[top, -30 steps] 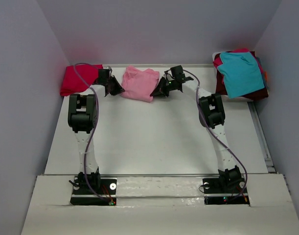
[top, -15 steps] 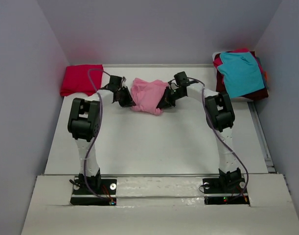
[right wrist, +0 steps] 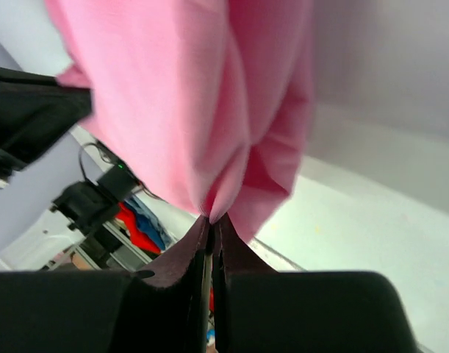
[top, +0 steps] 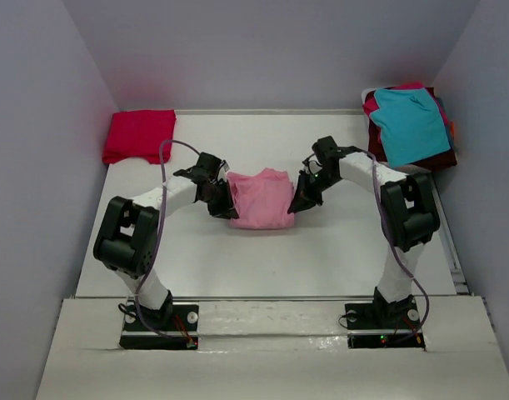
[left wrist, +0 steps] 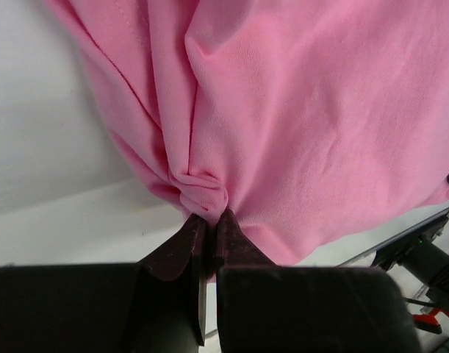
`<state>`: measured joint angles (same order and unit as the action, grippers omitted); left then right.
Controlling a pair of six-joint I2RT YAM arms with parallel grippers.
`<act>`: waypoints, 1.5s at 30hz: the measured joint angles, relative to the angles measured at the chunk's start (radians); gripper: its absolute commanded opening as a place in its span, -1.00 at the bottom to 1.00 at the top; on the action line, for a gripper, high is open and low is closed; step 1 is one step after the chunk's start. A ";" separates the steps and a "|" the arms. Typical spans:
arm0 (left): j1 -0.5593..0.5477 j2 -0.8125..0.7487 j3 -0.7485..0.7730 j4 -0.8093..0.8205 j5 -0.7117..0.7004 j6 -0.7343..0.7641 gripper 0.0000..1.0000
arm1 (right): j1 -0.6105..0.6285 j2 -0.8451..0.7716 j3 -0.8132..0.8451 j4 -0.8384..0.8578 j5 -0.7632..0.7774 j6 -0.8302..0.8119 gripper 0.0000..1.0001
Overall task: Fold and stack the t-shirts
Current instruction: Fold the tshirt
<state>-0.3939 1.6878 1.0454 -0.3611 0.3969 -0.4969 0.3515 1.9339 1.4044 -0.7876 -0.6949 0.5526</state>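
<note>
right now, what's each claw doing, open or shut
left claw: closed, pinching a bunch of the pink t-shirt
right claw: closed, pinching the same pink t-shirt

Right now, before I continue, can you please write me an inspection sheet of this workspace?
surface: white table, no stains seen.
job's things: pink t-shirt bunched at mid-table, held at both side edges; red t-shirt folded at the far left corner; teal t-shirt on top of an untidy pile at the far right, maroon t-shirt under it.
clutter: nothing seen.
grippers: left gripper shut on a pinch of the pink cloth; right gripper shut on its other edge.
cables: purple cable loops beside the left arm, not caught on the cloth.
surroundings: plain grey walls on three sides.
</note>
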 measured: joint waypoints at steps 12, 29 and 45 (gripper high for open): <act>-0.026 -0.089 -0.033 -0.162 -0.031 0.013 0.43 | 0.016 -0.092 -0.072 -0.153 0.088 -0.071 0.22; -0.026 -0.079 0.193 -0.264 -0.129 0.040 0.42 | 0.016 -0.011 0.061 -0.140 0.130 -0.077 0.19; -0.026 0.180 0.301 -0.137 -0.146 0.075 0.30 | 0.016 0.101 0.160 -0.061 0.165 -0.051 0.05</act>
<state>-0.4194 1.8675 1.3464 -0.4980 0.2508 -0.4221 0.3679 2.0354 1.5646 -0.8490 -0.5301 0.5011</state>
